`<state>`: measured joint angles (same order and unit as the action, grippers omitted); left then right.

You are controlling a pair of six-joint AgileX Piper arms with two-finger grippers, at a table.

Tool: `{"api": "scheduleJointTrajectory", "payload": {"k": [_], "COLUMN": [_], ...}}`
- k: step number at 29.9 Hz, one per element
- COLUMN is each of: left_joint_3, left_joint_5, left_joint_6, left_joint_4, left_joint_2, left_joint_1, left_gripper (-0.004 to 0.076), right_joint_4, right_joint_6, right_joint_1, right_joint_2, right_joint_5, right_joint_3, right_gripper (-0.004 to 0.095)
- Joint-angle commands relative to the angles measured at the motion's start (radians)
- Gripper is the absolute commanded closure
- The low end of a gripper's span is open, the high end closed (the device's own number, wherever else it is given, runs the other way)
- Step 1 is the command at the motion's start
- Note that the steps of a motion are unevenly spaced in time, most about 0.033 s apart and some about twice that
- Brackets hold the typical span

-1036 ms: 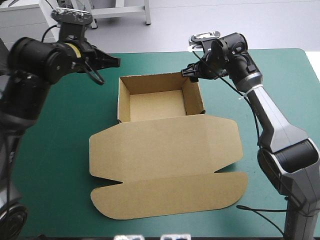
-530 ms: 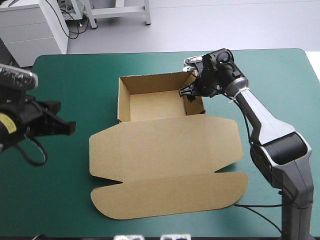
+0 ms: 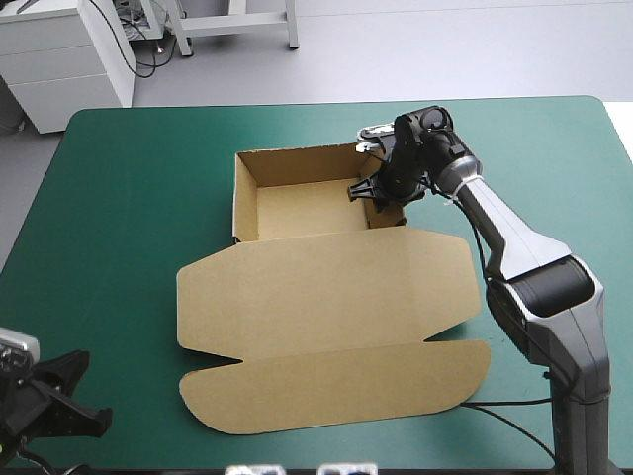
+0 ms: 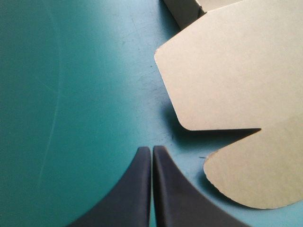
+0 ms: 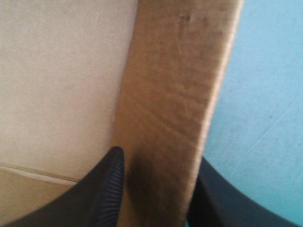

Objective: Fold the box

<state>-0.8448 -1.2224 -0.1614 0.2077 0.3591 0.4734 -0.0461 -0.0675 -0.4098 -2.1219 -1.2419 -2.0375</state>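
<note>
Right wrist: box [image 5: 171, 109] wall btwn fingers [image 5: 101, 191]

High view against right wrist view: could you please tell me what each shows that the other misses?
Only the high view shows the whole box: open tray, lid flat. Only the right wrist view shows close up that the right gripper has one finger inside the tray's right wall, one outside. Both show that wall, the gripper and the teal-green cover.
</note>
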Motion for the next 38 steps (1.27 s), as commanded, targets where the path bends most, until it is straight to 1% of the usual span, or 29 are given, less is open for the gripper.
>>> {"api": "scheduleJointTrajectory", "payload": {"k": [1, 4, 7, 13, 16, 19, 23, 26, 30, 33, 38], "left_joint_3": [0.055, 0.096, 0.108, 0.118, 0.118, 0.118, 0.118, 0.118, 0.118, 0.118, 0.118], "left_joint_5": [0.084, 0.084, 0.087, 0.087, 0.087, 0.087, 0.087, 0.087, 0.079, 0.071, 0.069], "left_joint_6": [-0.014, -0.017, -0.017, -0.017, -0.017, -0.017, -0.017, -0.017, -0.017, -0.017, -0.017], "left_joint_4": [0.000, -0.010, -0.010, -0.001, -0.001, -0.001, -0.001, -0.001, 0.008, 0.008, 0.002], "left_joint_2": [-0.084, -0.151, -0.181, -0.183, -0.183, -0.183, -0.183, -0.183, -0.183, -0.183, -0.183], "left_joint_1": [0.002, 0.002, 0.002, 0.002, 0.002, 0.002, 0.002, 0.002, 0.002, 0.002, 0.002], "left_gripper": [0.0731, 0.0731, 0.0731, 0.0731, 0.0731, 0.0731, 0.0731, 0.0731, 0.0731, 0.0731, 0.0731], "right_joint_4": [-0.020, -0.015, -0.008, 0.006, 0.059, 0.160, 0.296, 0.354, 0.332, 0.275, 0.238], "right_joint_6": [0.024, 0.024, 0.024, 0.033, 0.044, 0.044, 0.044, 0.044, 0.067, 0.074, 0.074], "right_joint_1": [0.006, 0.006, 0.006, 0.010, 0.027, 0.063, 0.161, 0.264, 0.423, 0.530, 0.637], "right_joint_2": [0.030, 0.017, 0.017, 0.059, 0.099, 0.154, 0.231, 0.266, 0.271, 0.252, 0.188], "right_joint_5": [-0.006, -0.006, -0.006, -0.006, -0.006, -0.006, -0.006, -0.006, -0.006, -0.006, -0.006], "right_joint_3": [-0.021, -0.021, -0.023, -0.050, -0.100, -0.160, -0.221, -0.231, -0.231, -0.230, -0.230], "right_gripper": [0.0745, 0.0931, 0.0927, 0.0927, 0.0927, 0.0927, 0.0927, 0.0927, 0.0927, 0.0927, 0.0927]}}
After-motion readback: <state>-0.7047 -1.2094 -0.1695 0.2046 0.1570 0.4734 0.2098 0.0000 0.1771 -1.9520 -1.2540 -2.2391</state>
